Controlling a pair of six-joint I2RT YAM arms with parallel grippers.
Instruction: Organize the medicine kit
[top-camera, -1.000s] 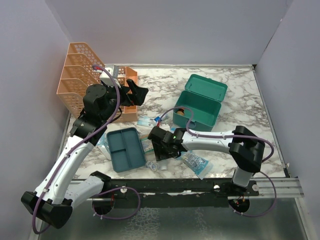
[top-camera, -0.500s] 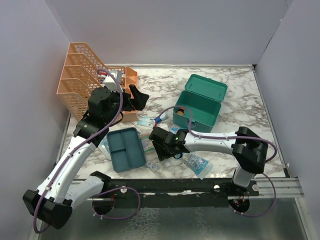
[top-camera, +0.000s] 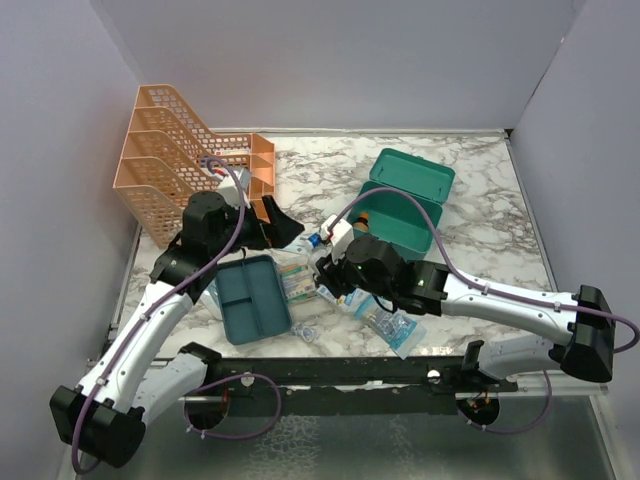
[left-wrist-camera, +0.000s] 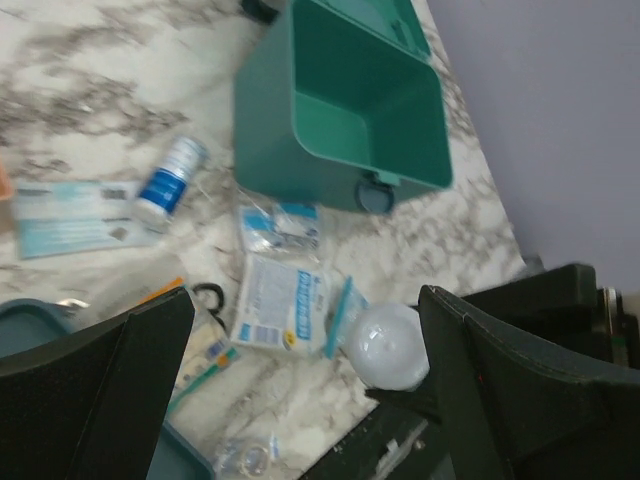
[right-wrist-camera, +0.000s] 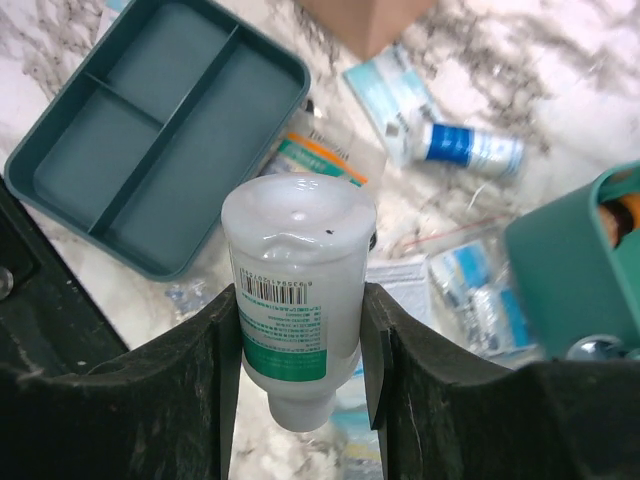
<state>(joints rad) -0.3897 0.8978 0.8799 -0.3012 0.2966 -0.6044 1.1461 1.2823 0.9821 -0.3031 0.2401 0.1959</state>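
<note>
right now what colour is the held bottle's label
The label is white with a green band; best in right wrist view.

White arm links (top-camera: 140, 330), black joint housings (top-camera: 205, 222), looping purple cables (top-camera: 438, 245), blocky matte black pincer fingers (right-wrist-camera: 130, 400).

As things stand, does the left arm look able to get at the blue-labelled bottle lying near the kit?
Probably yes: the left hand is open and empty, close by the bottle, which lies uncovered.

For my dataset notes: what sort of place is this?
Probably a robot test booth: plain walls box in a marble-look table, with the left arm and right arm bolted at its near edge.
</note>
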